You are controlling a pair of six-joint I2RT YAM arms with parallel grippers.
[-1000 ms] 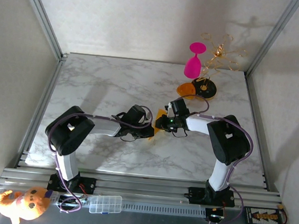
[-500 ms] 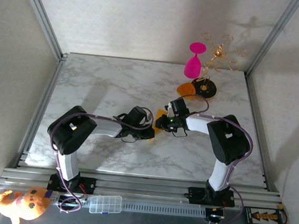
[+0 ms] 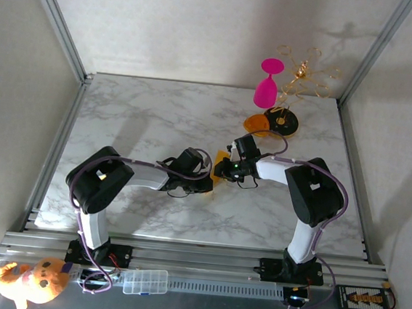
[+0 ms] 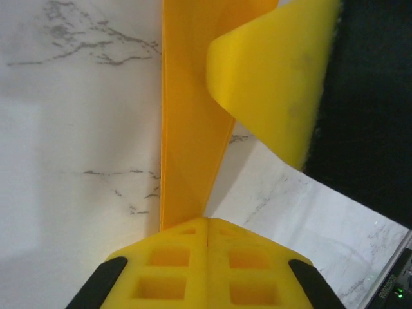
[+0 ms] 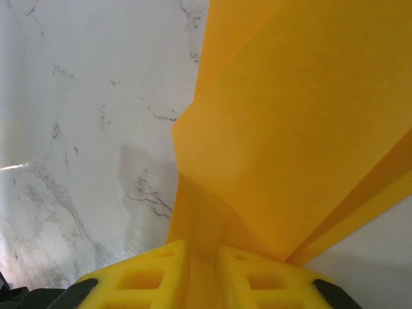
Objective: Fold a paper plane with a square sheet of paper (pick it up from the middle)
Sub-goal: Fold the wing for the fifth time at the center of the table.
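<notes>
Top view: the left gripper (image 3: pixel 208 179) and the right gripper (image 3: pixel 226 169) are met nose to nose near the middle of the marble table (image 3: pixel 144 112). The orange paper (image 3: pixel 222 157) is seen between them, folded small. A pink goblet (image 3: pixel 266 87) and an orange-and-black disc (image 3: pixel 281 121) are noted at 1 o'clock, well apart from the paper.

Left wrist view: the left gripper (image 4: pixel 207 226) is pressed together on the paper (image 4: pixel 187 129), which is pinched at its lower end and runs as a narrow creased strip toward 12 o'clock, above the table.

Right wrist view: the right gripper (image 5: pixel 203 250) is part open with the paper (image 5: pixel 277 129) between its fingers; folded layers fan toward 1 o'clock.
</notes>
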